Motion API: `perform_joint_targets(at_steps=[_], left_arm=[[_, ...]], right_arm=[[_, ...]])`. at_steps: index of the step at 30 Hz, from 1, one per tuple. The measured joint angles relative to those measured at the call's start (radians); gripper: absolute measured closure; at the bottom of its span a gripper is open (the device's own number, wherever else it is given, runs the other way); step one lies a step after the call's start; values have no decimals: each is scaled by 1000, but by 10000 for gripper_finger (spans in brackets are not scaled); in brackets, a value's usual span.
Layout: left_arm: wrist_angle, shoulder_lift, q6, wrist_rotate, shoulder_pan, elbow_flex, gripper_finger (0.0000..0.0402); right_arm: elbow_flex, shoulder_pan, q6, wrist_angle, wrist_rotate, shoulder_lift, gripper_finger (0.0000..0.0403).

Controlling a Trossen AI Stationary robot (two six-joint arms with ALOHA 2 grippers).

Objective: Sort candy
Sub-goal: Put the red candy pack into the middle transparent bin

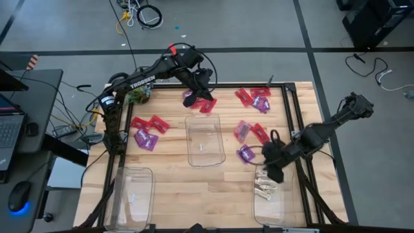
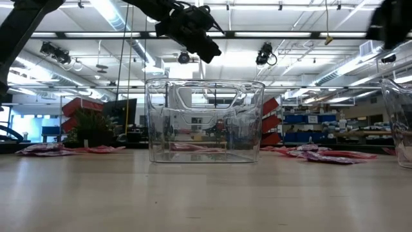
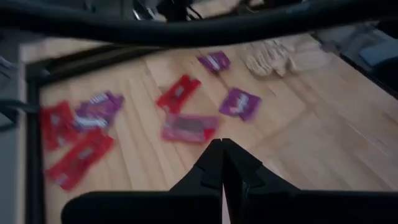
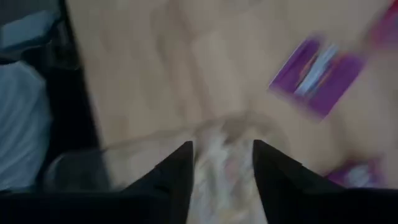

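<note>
Right gripper over the cream candy bin, left gripper raised above the far row of packets

The table (image 1: 174, 188) carried three clear bins (image 1: 205, 139), and the right gripper (image 1: 274, 169) stood directly over the near-right bin (image 1: 272, 197), where the whitish-cream pieces (image 1: 266, 188) lay just under and slightly in front of its fingertips. Its two fingers (image 4: 177, 171) were partly spread, with cream candy visible in the gap between them, but I could not tell if any piece was really held. A purple packet (image 1: 246, 154) lay just beside this gripper, toward the middle of the table, so the right arm looked the nearer one for it. The left gripper (image 1: 200, 90) was closed with nothing seen between its tips, high above the far edge, with a red packet (image 1: 207, 105) and a purple packet (image 1: 189, 98) almost under it.
</note>
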Motion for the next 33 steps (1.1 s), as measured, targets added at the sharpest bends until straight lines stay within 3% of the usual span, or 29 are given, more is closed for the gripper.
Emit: perform_joint_targets(at_steps=[4, 7, 10, 13, 18, 24, 29, 33], left_arm=[[295, 0, -144, 27, -23, -104, 401], [624, 0, -287, 20, -44, -216, 401], [908, -1, -425, -7, -51, -322, 401], [1050, -28, -497, -17, -43, -410, 401], [1003, -110, -501, -39, -28, -534, 402], [863, -289, -427, -201, -23, -666, 401], [721, -431, -427, -277, -23, -746, 401], [600, -512, -442, -411, -26, -806, 401]], right_arm=[[0, -120, -219, 14, 59, 1, 329], [0, -218, -388, 64, 96, 1, 383], [0, -313, -551, 141, 93, 1, 394], [-21, -409, -686, 253, 31, 1, 396], [-94, -569, -861, 465, -132, 3, 401], [-165, -769, -932, 689, -280, 32, 402], [-167, -867, -956, 821, -347, 157, 403], [-106, -918, -963, 871, -352, 294, 403]])
